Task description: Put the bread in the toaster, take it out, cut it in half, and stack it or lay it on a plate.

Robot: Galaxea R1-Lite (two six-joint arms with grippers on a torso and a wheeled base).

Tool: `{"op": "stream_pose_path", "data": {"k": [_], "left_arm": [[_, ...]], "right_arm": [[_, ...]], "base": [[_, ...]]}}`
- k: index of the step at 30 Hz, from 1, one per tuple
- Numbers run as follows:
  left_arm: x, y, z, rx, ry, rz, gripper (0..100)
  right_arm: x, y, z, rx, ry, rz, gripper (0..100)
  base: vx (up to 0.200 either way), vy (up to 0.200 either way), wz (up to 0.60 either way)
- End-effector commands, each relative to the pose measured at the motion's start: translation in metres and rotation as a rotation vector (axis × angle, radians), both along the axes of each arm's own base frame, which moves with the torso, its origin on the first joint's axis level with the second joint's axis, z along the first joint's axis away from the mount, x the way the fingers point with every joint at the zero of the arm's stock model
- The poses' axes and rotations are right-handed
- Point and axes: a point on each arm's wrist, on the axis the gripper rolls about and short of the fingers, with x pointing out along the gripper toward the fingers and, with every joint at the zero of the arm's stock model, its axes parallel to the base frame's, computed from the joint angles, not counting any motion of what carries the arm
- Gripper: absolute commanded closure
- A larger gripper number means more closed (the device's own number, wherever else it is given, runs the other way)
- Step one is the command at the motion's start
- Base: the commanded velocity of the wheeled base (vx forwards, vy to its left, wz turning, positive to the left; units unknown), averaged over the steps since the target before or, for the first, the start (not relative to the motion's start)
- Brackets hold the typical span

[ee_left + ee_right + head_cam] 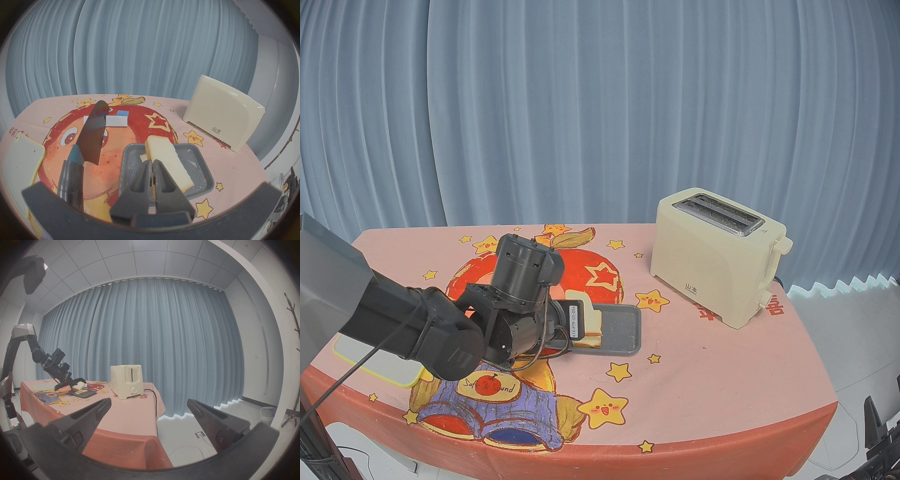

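The left gripper (152, 163) is clenched on the near edge of a bread slice (167, 159), its two fingers pressed together on the crust. The slice is tilted: the held end is raised over the tray (203, 178), and the far end slopes down toward the tray's floor. A second piece (143, 157) lies flat in the tray, partly under the held slice.

The tray sits on the table (725, 375), near its middle. Just left of the tray a knife (92, 131) has its teal handle set in a dark cylinder (70, 184), with the black blade pointing away from the wrist. Further left of the tray, at the table's left edge, lies a pale board (20, 162) with a yellow rim.

Beyond the tray two small cards (107, 120), one white and one blue, lie flat on the cloth. Right of the tray and farther back stands the toaster (223, 112), well apart from it, with its slots facing up. Behind the table hangs a blue-grey curtain (600, 106).

The right gripper (148, 402) is released, its fingers spread wide. It hangs off the table's right end, well apart from the tray, and grips nothing.
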Motion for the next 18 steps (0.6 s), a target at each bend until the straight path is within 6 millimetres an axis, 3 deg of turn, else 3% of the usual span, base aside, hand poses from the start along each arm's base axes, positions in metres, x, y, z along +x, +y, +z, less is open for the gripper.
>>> {"op": "stream_pose_path", "data": {"k": [1,18], "left_arm": [[-0.0005,0.0002,-0.0001,0.000,0.000,0.000,100],[-0.0021,0.0001,-0.0021,-0.008,0.009,0.004,100]], "right_arm": [[0.0000,0.0000,-0.0051,0.000,0.001,0.000,0],[0.0000,0.0000,-0.0051,0.000,0.001,0.000,0]], "base": [[0.000,0.000,0.00],[0.000,0.000,0.00]]}}
